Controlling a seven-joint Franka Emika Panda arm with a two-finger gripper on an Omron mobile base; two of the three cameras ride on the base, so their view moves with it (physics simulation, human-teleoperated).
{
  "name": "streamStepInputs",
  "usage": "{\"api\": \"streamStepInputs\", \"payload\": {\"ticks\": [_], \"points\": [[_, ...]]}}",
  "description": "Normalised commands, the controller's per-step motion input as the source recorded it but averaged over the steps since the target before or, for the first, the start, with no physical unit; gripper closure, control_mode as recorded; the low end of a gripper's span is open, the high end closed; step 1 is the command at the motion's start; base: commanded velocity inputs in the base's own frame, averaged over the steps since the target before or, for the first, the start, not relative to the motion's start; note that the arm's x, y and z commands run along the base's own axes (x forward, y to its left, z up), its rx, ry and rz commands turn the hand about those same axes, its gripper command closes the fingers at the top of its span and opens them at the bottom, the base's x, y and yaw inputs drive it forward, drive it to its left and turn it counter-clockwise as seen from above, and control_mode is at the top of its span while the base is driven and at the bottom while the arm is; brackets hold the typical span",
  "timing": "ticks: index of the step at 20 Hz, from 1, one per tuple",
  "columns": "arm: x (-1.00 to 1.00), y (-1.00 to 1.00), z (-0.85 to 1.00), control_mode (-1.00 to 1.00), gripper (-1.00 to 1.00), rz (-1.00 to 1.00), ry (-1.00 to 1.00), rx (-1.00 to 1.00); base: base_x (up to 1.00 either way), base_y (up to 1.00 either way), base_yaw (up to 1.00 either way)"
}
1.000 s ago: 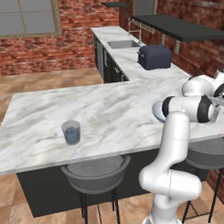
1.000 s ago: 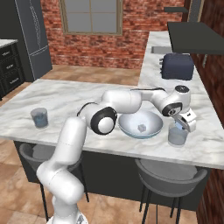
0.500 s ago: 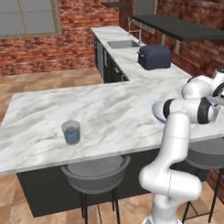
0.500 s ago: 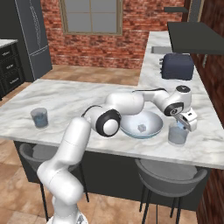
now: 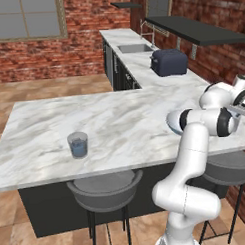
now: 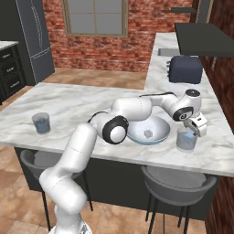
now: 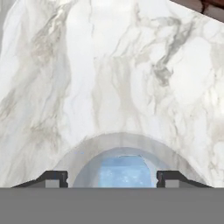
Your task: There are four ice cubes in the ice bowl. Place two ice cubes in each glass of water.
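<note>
My gripper (image 7: 112, 178) hangs directly over the near short, clear grey-blue tumbler of blue water (image 7: 122, 168); in the hand view its two dark fingertips (image 7: 52, 178) stand wide apart on either side of the rim, nothing between them.

From the right base view, the gripper (image 6: 197, 129) sits just above that tumbler (image 6: 186, 139), beside the wide, shallow, pale blue-white ice bowl (image 6: 148, 130), where I make out one small whitish ice cube (image 6: 148, 133); others may be hidden by the arm.

From the left base view, the second tumbler (image 5: 78, 144) stands well apart down the white marble counter (image 5: 109, 120).

I judge a cube is being dropped here. Next I need to lift clear, swing back over the bowl and pinch another cube.
</note>
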Motion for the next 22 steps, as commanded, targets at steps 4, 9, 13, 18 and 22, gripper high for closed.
{"api": "streamStepInputs", "payload": {"ticks": [4,9,13,18,22], "points": [[0.0,0.0,0.0,-1.0,-1.0,-0.03,-0.03,0.0,0.0,0.0,0.0],[-0.01,0.0,0.0,-1.0,1.0,-0.04,-0.06,0.0,0.0,0.0,0.0],[-0.26,0.0,0.07,-1.0,1.0,-0.02,-0.08,0.0,0.0,0.0,0.0],[-0.69,0.04,0.25,-1.0,1.0,0.0,-0.15,0.0,0.0,0.0,0.0],[-1.0,0.35,0.45,-1.0,1.0,0.1,-0.23,-0.06,0.0,0.0,0.0]]}}
